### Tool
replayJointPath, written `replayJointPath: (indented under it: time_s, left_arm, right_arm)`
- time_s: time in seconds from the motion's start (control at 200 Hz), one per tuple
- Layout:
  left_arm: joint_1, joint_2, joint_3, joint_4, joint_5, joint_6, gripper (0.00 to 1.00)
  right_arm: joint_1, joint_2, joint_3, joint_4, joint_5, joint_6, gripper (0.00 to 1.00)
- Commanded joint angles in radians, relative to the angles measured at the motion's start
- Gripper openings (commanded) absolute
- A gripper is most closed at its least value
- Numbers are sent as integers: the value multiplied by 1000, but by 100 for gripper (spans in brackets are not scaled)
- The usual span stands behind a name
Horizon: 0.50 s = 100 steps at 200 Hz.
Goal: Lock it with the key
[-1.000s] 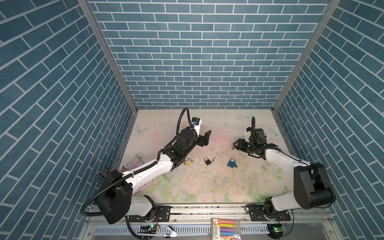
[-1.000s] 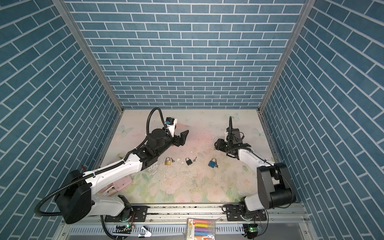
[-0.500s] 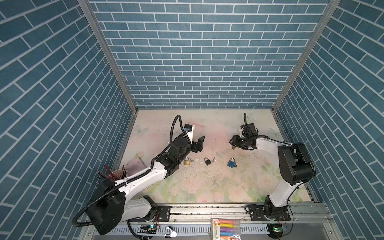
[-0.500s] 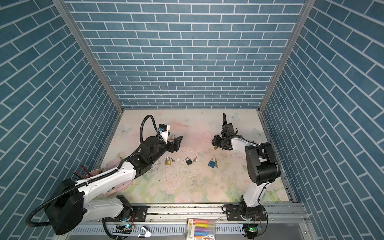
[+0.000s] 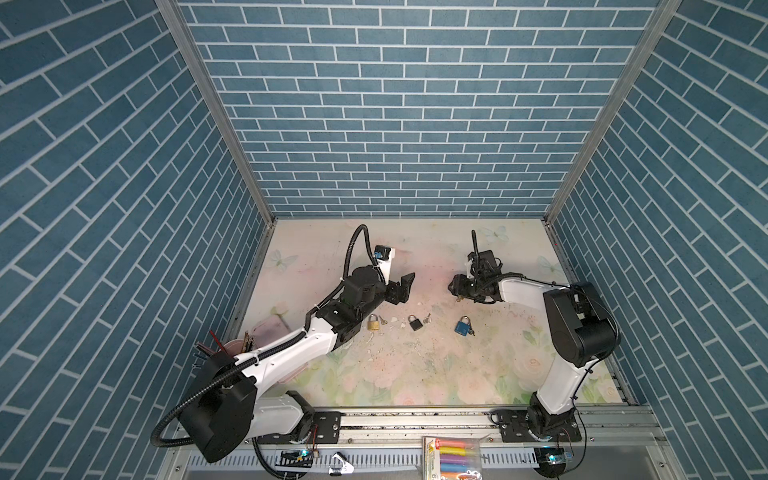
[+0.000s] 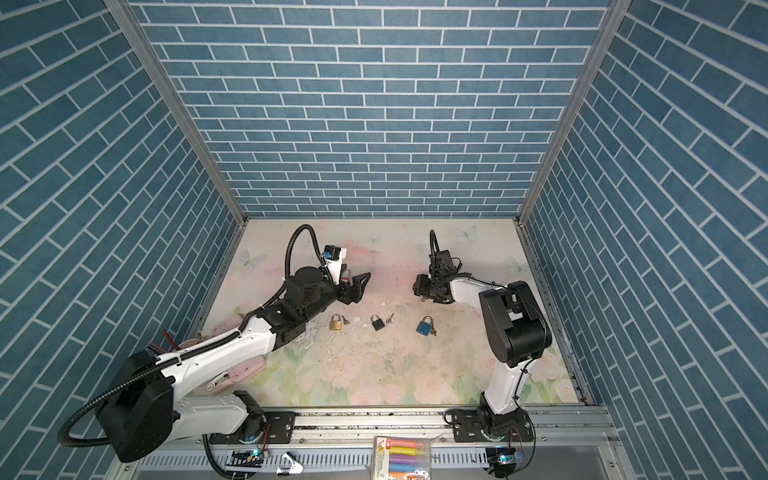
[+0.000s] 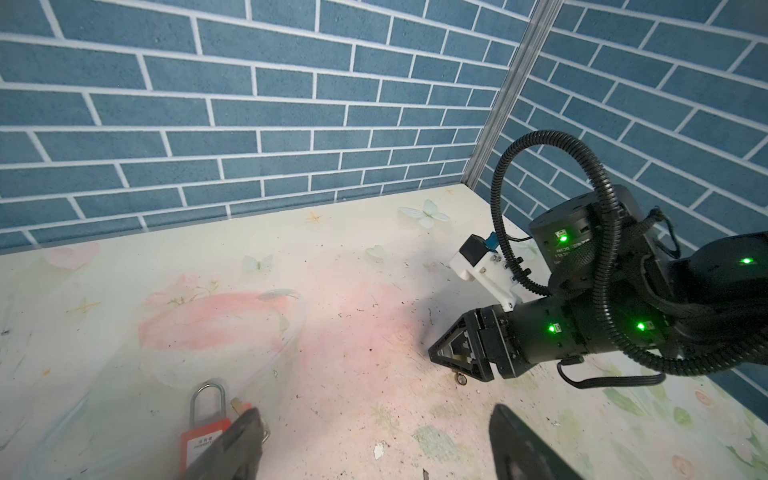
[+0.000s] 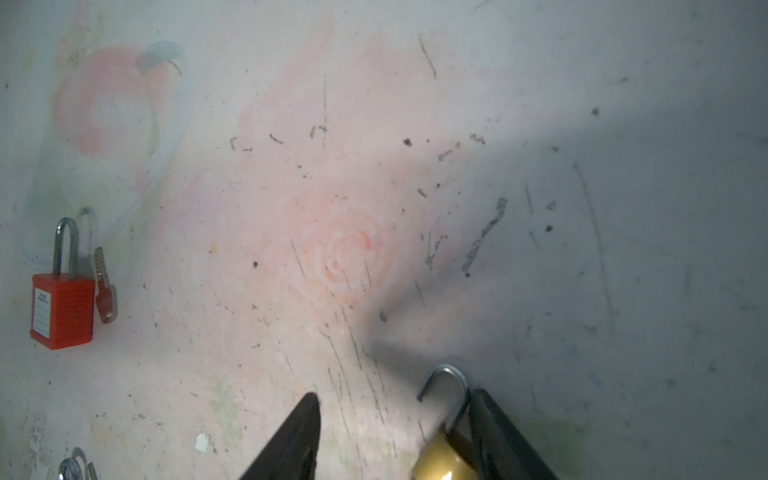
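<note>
A brass padlock (image 8: 440,459) with its shackle open lies against one finger of my right gripper (image 8: 395,395); a clear gap separates it from the other finger. In both top views that gripper (image 5: 455,286) (image 6: 417,286) hovers low over the mat at centre right, with the brass padlock (image 7: 460,378) under it. My left gripper (image 7: 374,411) (image 5: 405,286) is open and empty. A red padlock (image 8: 62,309) with a key (image 8: 104,286) beside it lies on the mat well below the left fingers.
A gold lock (image 5: 373,323), a black lock (image 5: 413,322) and a blue lock (image 5: 462,325) lie in a row mid-mat, each with a key beside it. A pink container (image 5: 270,332) sits at the left wall. Brick walls enclose three sides.
The right arm's elbow has swung up and inward while its gripper moved down and to the left over the brass padlock. The left gripper has come slightly lower and nearer the front.
</note>
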Motion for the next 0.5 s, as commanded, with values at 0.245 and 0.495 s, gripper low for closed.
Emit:
replayJointPath:
  time_s: [0.245, 0.495]
  left_arm:
    - [-43, 77, 114, -102, -30, 26, 84]
    - [-119, 265, 259, -220, -130, -229, 73]
  right_arm:
    - [-10, -75, -39, 28, -61, 27, 57]
    - [-110, -444, -229, 56, 143, 55, 57]
